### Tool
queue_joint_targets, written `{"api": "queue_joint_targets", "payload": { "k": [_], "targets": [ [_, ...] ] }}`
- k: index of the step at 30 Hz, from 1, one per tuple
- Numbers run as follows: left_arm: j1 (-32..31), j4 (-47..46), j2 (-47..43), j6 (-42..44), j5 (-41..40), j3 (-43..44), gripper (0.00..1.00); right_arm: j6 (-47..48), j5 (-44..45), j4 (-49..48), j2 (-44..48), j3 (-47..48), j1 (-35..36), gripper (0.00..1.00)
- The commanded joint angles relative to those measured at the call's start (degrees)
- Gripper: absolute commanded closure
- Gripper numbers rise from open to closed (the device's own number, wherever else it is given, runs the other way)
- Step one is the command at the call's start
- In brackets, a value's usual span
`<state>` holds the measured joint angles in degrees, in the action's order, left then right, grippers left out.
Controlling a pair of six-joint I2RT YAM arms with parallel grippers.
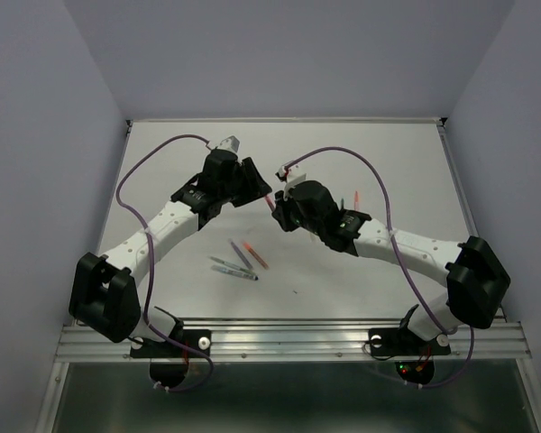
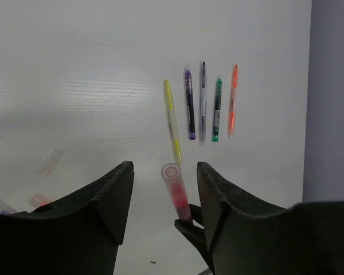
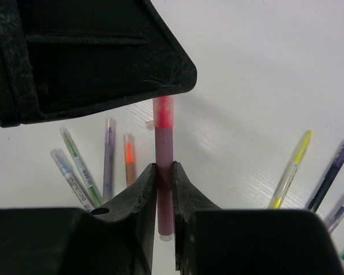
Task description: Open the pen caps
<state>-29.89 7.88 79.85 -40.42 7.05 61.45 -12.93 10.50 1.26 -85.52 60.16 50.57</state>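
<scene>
**Operator:** State of right gripper [image 3: 164, 172]?
**Technician:** Clamped on the translucent pink pen [image 3: 164, 140], mid-barrel.
**Operator:** State of left gripper [image 2: 165, 167]?
**Technician:** Matte black jaws part-open, flanking the round pen cap [image 2: 172, 173], with a gap on each side. Five slim pens [image 2: 202, 103] lie in a row on the white grained table [image 2: 74, 86].

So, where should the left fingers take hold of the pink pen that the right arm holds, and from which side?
Best on the cap end, the free tip beyond the right fingers, which clamp the barrel. The pink pen points toward the open left gripper, which straddles it, so come along its axis and close across the cap.
</scene>
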Motion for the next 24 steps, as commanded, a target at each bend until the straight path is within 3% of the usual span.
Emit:
{"api": "queue_joint_targets", "payload": {
  "k": [1, 9, 19, 22, 24],
  "targets": [
    [-0.6, -1.5, 0.0, 0.0, -2.1, 2.7, 0.42, -1.4, 0.2, -2.2, 1.2, 2.2, -0.5, 0.99],
    [-1.0, -1.6, 1.1, 0.2, -1.4, 3.0, 0.43, -1.0, -0.5, -2.0, 0.1, 4.1, -0.5, 0.99],
    [-1.4, -1.6, 1.3, 0.0, -1.9, 3.4, 0.78, -0.7, -1.7, 0.6, -1.7, 5.8, -1.0, 0.99],
    [-1.5, -1.6, 1.4, 0.0, -1.9, 3.5, 1.0, 0.4, -2.9, 2.1, -2.7, 6.6, -1.0, 0.99],
    [-1.5, -1.6, 1.6, -0.4, -2.3, 3.6, 1.0, 1.7, -5.3, 3.0, -3.9, 7.3, -1.0, 0.99]
  ]
}}
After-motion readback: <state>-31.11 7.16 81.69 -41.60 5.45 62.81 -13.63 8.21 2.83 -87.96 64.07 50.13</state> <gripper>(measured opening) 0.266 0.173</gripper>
